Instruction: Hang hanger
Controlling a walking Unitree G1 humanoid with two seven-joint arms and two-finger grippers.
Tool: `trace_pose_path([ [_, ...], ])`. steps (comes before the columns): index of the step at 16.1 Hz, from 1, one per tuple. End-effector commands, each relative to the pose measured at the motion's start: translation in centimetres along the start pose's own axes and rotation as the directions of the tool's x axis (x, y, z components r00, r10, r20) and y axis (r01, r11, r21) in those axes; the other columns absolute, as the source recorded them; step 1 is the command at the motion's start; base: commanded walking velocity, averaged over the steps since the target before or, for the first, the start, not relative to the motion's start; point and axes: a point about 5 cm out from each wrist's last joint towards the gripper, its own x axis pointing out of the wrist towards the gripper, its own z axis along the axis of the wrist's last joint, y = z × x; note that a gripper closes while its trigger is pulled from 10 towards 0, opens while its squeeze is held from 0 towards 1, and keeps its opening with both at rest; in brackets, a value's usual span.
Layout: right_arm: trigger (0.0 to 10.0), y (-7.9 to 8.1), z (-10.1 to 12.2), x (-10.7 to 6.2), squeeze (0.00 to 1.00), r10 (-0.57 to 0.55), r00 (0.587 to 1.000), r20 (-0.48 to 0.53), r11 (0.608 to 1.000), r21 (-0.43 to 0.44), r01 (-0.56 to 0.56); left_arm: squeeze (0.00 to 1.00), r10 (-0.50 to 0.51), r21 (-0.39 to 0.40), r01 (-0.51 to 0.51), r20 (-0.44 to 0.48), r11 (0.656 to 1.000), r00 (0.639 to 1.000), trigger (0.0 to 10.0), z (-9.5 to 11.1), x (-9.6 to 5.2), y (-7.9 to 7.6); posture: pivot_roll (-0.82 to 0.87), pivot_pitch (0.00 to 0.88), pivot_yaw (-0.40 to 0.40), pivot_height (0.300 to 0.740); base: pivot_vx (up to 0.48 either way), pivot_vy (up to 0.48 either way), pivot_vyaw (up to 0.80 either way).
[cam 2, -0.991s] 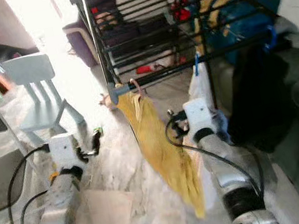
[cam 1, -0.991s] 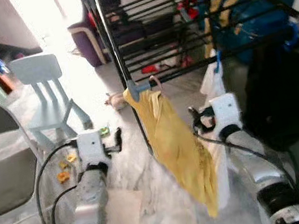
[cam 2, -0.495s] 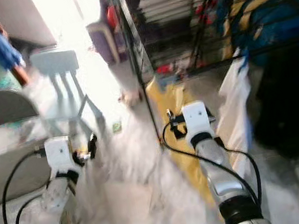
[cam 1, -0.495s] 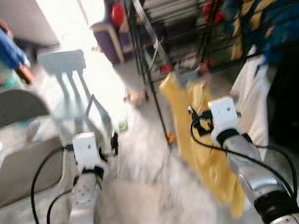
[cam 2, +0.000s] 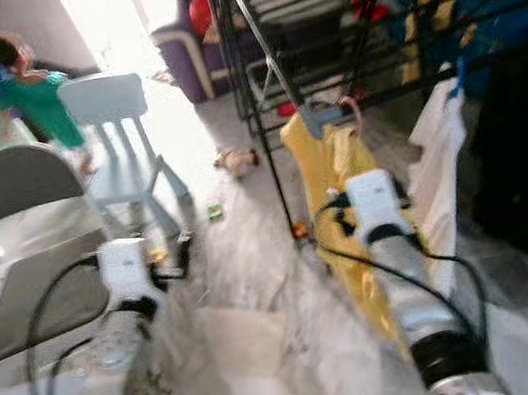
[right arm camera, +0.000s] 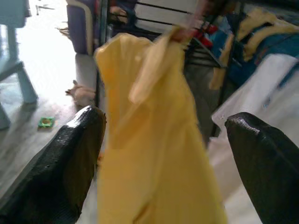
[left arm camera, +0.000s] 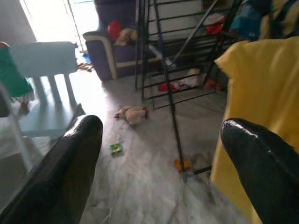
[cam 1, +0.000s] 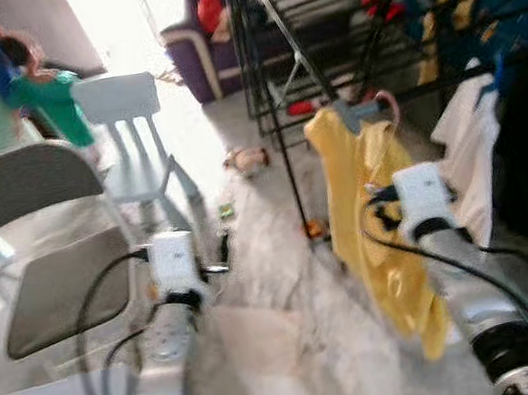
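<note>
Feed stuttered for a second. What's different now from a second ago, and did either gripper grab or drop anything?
Mostly the camera turned: the whole scene shifted, bringing the grey chair and a person further into view. The yellow garment hangs on the drying rack as before, on its hanger. The left gripper and right gripper took hold of nothing and let nothing go; both jaws are open and empty, the right one facing the garment.

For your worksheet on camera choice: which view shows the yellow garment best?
The right wrist view: the yellow garment hangs close and large between the right hand's open fingers. Both eye views show it smaller and blurred; the left wrist view catches one edge.
</note>
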Motion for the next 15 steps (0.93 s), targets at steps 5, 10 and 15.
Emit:
trace_pose_path([
  [5, 10.0, -0.6, -0.3, 0.8, 0.0, -0.02, 0.998, -0.054, 1.0, -0.019, 0.019, 0.0, -0.001, 0.014, 0.001, 0.009, 1.0, 1.0, 10.0, 0.2, -0.3, 0.7, -0.15, 0.0, 0.14, 0.74, 0.052, 0.0, 0.0],
  [10, 10.0, -0.4, -0.7, 1.0, 0.0, 0.024, 0.996, -0.087, 1.0, 0.006, -0.024, 0.0, -0.009, 0.01, 0.009, 0.006, 1.0, 1.0, 10.0, 0.1, -0.3, 0.5, -0.15, 0.0, 0.142, 0.74, 0.298, 0.0, 0.0],
  [15, 10.0, 0.3, -1.3, 0.9, 0.0, 0.08, 0.99, -0.116, 0.997, 0.014, -0.079, 0.0, -0.01, 0.002, 0.01, -0.004, 1.0, 1.0, 10.0, 0.0, -0.3, 0.6, -0.15, 0.0, 0.143, 0.74, 0.287, 0.385, 0.0],
])
